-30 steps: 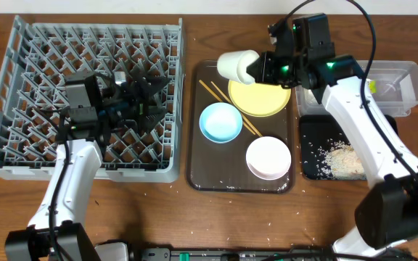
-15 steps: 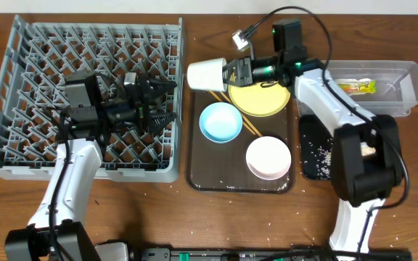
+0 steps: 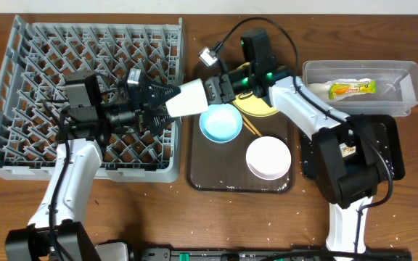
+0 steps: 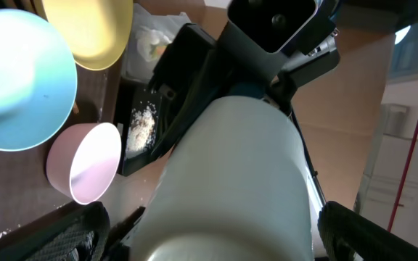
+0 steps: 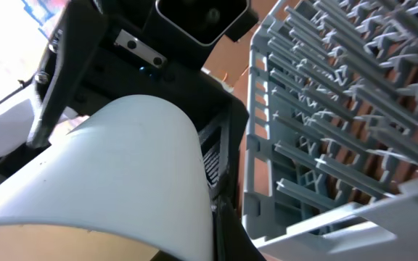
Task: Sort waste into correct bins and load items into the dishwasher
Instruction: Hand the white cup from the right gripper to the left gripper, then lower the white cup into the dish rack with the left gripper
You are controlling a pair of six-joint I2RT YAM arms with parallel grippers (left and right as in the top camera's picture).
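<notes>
Wood-grain table [image 3: 158,217], pale crumbs scattered in the black tray. Not much room visible: a light strip at the top of the overhead view, and a blurry pale wall w/ a red upright in the left wrist view.

The grey dish rack [image 3: 20,152] fills the left side. Mid-table, the brown serving tray [image 3: 194,174] carries the blue bowl [image 3: 220,123], white bowl [image 3: 268,158], yellow plate [image 3: 260,110] and chopsticks [image 3: 251,127]. The clear tub [image 3: 412,76] at far right has the wrapper [image 3: 352,88] inside. The black tray [image 3: 392,145] lies just in front of it, partly hidden by the arm.

The cup [image 3: 187,99] is in the air at the rack's right edge, lying sideways. The right gripper [image 3: 210,91] is clamped on the end nearer the tray, reaching across so the free end points at the left gripper [image 3: 165,106]. That one's fingers [image 4: 78,235] are spread wide, one on either side of the cup.

Prob. a hand-over: the rack is on the left arm's side, so passing the cup spares the right arm a long reach. Can't tell whether the left fingers are touching the cup.
</notes>
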